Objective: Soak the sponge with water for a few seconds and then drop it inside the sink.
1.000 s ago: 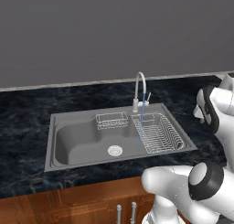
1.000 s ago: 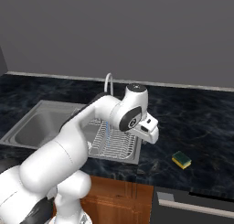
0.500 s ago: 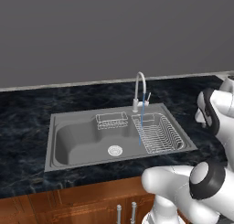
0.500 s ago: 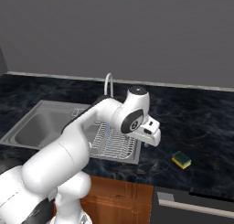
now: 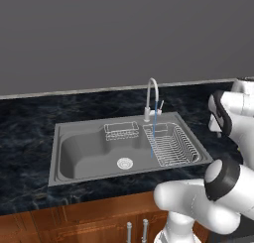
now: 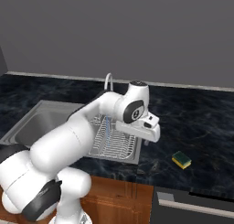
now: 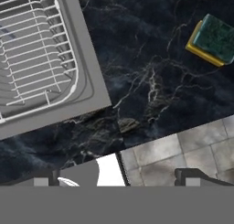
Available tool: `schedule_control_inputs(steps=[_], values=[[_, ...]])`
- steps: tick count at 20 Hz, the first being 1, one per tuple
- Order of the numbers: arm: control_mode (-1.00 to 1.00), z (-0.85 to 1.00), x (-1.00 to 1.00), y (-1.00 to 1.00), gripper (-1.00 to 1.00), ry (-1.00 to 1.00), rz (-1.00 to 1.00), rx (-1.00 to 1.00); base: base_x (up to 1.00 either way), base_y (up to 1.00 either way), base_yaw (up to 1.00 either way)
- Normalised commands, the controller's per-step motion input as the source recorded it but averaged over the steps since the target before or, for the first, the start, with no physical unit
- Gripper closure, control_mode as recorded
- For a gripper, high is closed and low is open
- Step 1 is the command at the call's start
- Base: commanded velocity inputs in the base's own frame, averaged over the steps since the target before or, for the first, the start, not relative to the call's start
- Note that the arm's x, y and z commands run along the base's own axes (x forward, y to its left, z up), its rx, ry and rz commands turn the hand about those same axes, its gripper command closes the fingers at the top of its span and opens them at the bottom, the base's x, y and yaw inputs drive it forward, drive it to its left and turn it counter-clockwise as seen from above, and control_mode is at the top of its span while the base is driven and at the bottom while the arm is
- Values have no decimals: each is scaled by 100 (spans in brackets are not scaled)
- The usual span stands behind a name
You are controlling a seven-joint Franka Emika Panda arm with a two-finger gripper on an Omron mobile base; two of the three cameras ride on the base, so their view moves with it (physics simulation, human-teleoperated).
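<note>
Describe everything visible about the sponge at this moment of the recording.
The sponge is a small flat rectangular block with a yellow body and a dark green top layer that looks rough in the hand view. It lies flat, green side up, on the dark marbled counter, to the right of the sink and its wire dish rack, near the counter's front edge. Only the counter touches it; the pincer is apart from it, and it is far from the water.

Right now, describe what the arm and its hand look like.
The arm is made of glossy white, rounded segments with dark grey to black rings at the joints. A round dark disc with a pale mark sits on the wrist joint. The gripper body is a white, boxy block; its jaws end in small dark grey tips. No cables show.
</note>
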Motion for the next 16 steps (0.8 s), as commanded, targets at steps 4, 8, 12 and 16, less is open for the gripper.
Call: schedule_control_inputs(steps=[4,8,12,16], values=[[-100,0,15,0,-100,0,2,-4,0,0,0],[-100,0,11,0,-100,0,6,-7,0,0,0],[-100,-3,9,-1,-100,0,9,-5,0,0,0],[-100,-7,11,-4,-100,0,13,-7,0,0,0]])
